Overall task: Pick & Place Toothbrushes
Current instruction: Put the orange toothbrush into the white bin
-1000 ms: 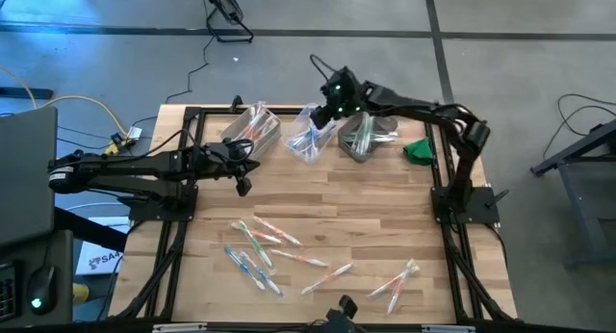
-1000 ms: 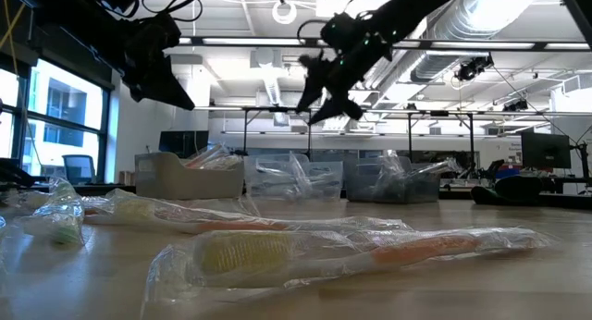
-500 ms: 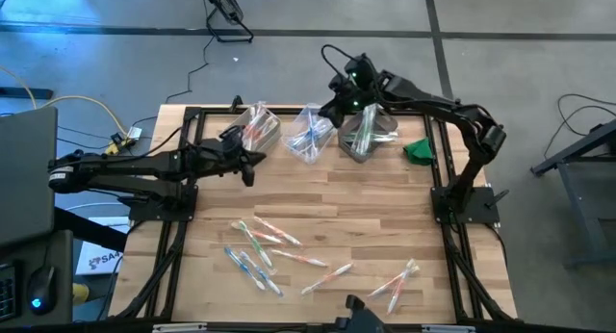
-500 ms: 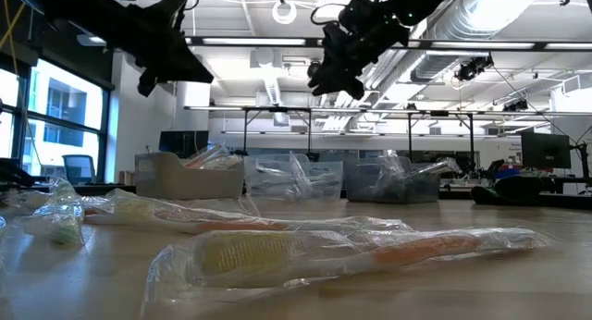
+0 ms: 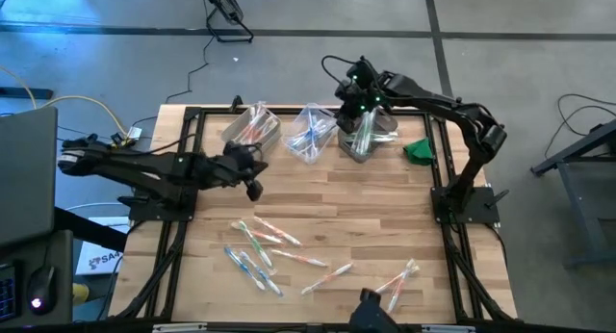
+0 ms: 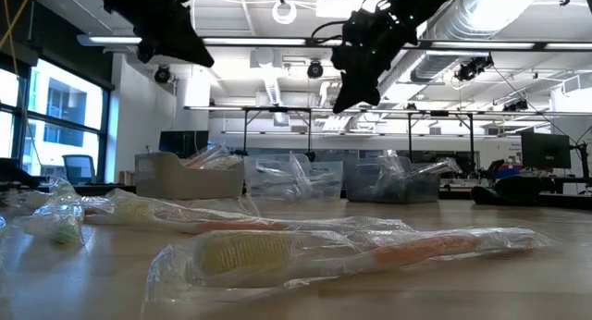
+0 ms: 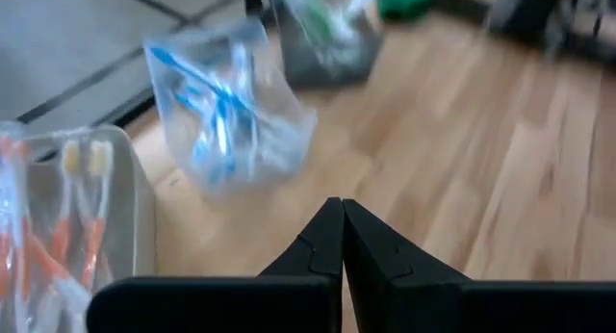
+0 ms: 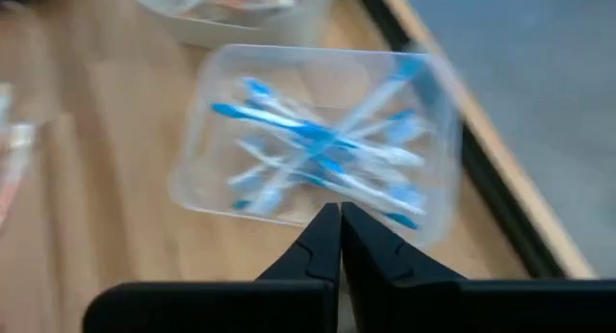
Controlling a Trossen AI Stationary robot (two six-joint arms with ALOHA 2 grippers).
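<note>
Near edge of the surface (image 5: 385, 203): loose toothbrushes (image 5: 274, 252) in clear wrappers, scattered in a band from left of centre to right. In the low view two of them lie closest, one with an orange handle (image 6: 435, 248). None is held. Colours on the boards: orange, blue, green mixed together, some lying across each other at the left end of the band.

Mid surface, left: left gripper (image 5: 252, 184) hangs over bare wood, jaws pressed together, empty. It sits between the loose brushes and the bins.

Far edge: three bins in a row. Left bin (image 5: 252, 126) holds orange-handled brushes, middle bin (image 5: 310, 133) blue ones, right bin (image 5: 364, 133) green ones. A green object (image 5: 418, 150) lies just right of the right bin.

Right gripper (image 5: 358, 100) is high over the gap between the middle and right bins, jaws together, nothing in them. Its wrist view looks down on the blue brushes in the middle bin (image 8: 318, 145).

Judgement: both arms are empty, so the step in hand is a fresh pick from the near band.
- Open the jaws before descending.
- Choose a brush lying clear of its neighbours, such as the single orange one near the middle of the band.
- Close across the handle, not on loose wrapper, which may slip.
- Match handle colour to bin.
</note>
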